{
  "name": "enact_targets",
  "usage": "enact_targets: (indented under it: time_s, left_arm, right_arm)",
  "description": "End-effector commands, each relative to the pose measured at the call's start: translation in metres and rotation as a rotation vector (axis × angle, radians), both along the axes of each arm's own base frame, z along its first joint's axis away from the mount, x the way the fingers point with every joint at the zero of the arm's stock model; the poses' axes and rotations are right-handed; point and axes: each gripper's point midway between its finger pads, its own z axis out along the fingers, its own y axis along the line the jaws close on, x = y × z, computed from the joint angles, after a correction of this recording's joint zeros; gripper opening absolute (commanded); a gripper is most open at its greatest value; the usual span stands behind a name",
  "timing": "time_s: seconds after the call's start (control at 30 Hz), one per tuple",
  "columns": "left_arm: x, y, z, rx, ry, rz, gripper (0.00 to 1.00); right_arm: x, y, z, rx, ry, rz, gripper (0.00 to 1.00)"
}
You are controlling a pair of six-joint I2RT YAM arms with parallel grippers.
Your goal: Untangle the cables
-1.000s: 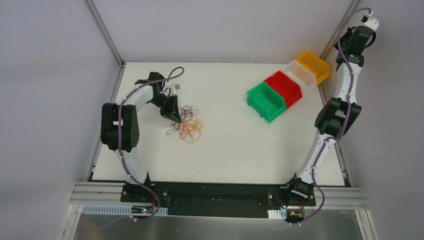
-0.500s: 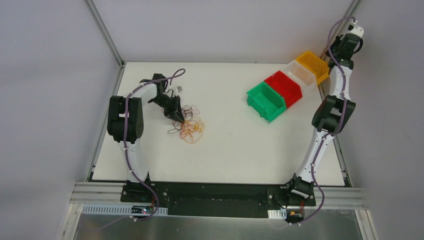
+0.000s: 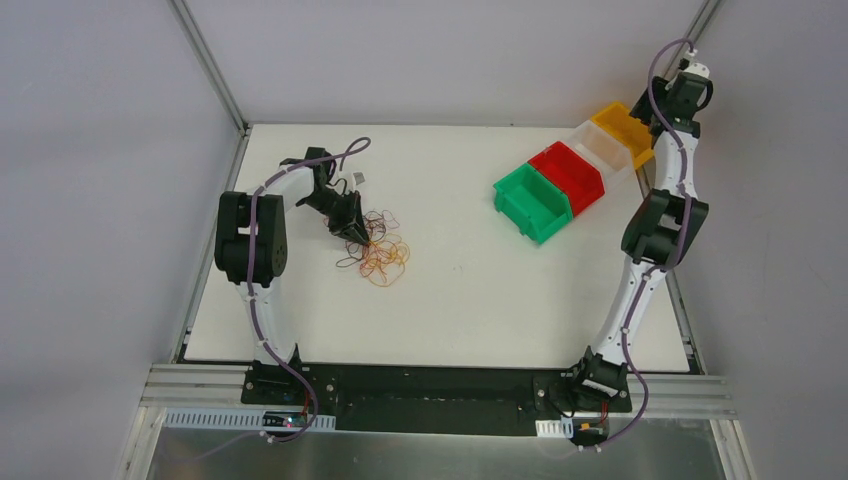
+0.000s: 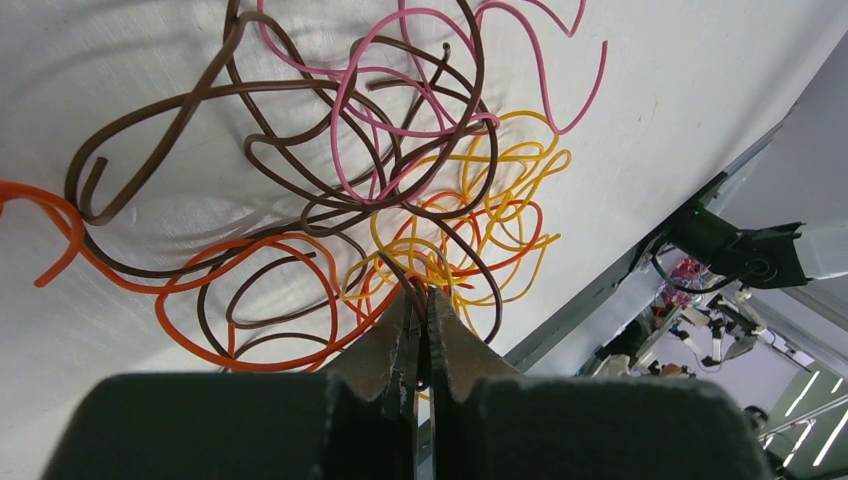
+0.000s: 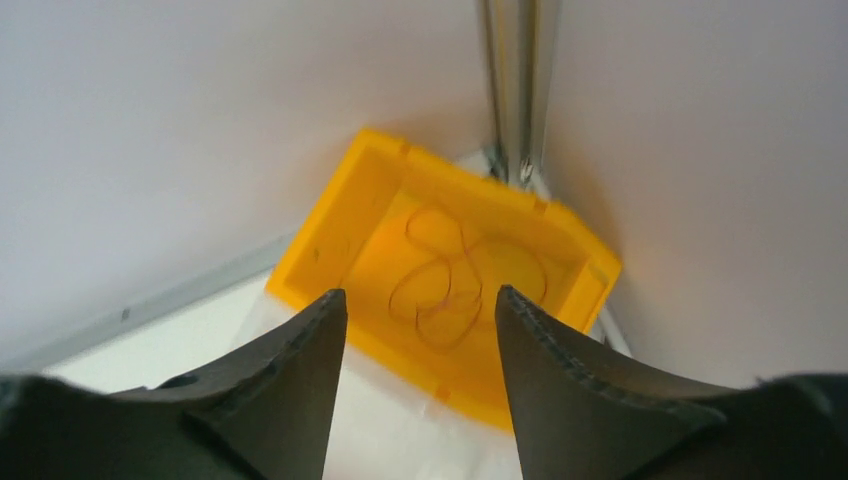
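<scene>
The cables lie in a tangled heap on the white table, left of centre: thin curly wires in dark brown, pink, orange and yellow. My left gripper stands at the heap's left edge. In the left wrist view its tips are shut on a dark brown cable that runs down between them. My right gripper hangs open over the yellow bin at the far right corner. One thin curly orange-brown cable lies loose inside that bin.
A row of bins runs diagonally at the back right: green, red, clear and yellow. The metal frame post and grey walls stand close behind the yellow bin.
The right arm has swung left and down over the yellow bin and its jaws have opened. The left arm's elbow shifted right, its gripper staying shut at the heap.
</scene>
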Motion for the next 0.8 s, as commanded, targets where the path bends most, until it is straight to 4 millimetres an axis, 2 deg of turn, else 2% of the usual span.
enact_targets:
  time_s: [0.0,0.07,0.13,0.2,0.3,0.37,0.47,0.57,0.77]
  left_arm:
    - [-0.003,-0.003,0.011,-0.033,0.003,0.001,0.0]
    - [-0.004,-0.002,0.007,-0.039,0.017,0.004,0.0]
    - [-0.005,0.0,0.004,-0.049,0.029,0.018,0.0]
    - [-0.004,0.003,0.001,-0.057,0.039,0.045,0.0]
    - [-0.003,0.002,0.005,-0.111,0.046,0.08,0.0]
    - [-0.001,-0.002,0.013,-0.17,0.04,0.086,0.0]
    - [-0.002,-0.001,0.015,-0.163,0.014,0.081,0.0]
    - [-0.004,0.0,0.011,-0.154,0.017,0.079,0.0]
    - [-0.01,0.001,0.001,-0.151,0.041,0.08,0.0]
  right_arm:
    - [-0.057,0.078,0.097,0.057,0.005,0.246,0.64]
    - [-0.097,0.135,0.095,0.181,0.098,0.417,0.69]
    - [-0.145,0.205,0.083,0.309,0.237,0.591,0.72]
    - [-0.188,0.265,0.067,0.339,0.376,0.73,0.72]
    - [-0.236,0.335,0.047,0.342,0.526,0.878,0.71]
    - [-0.259,0.375,0.037,0.386,0.592,0.965,0.69]
    - [-0.274,0.423,0.02,0.378,0.637,1.034,0.68]
    - [-0.271,0.47,0.003,0.343,0.638,1.071,0.67]
    - [-0.274,0.557,-0.052,0.259,0.705,1.175,0.73]
